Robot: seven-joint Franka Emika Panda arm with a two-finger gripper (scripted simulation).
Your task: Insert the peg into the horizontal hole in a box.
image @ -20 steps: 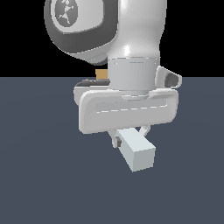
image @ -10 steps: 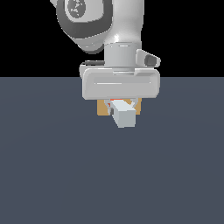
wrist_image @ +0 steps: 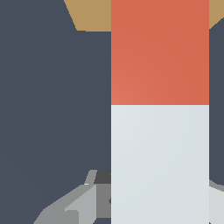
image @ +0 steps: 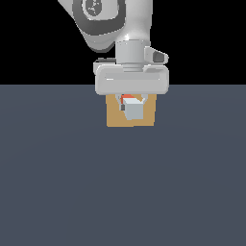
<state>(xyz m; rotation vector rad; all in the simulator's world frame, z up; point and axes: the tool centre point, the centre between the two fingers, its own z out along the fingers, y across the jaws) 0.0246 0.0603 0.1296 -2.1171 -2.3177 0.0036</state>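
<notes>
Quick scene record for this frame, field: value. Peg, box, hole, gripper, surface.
peg: square bar, red-orange end leading toward the box, pale grey-white rest at the gripper; grey end face toward the exterior camera
box: tan cube on the floor, directly behind the peg in the exterior view
hole: not visible, hidden behind the peg and gripper
gripper: shut on peg, wrist pointing down
insertion: cannot tell whether the red tip has entered
surface: dark slate floor

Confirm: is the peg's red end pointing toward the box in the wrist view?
Yes. In the wrist view the peg runs with its red end toward the tan box, grey end back by the jaws.
</notes>
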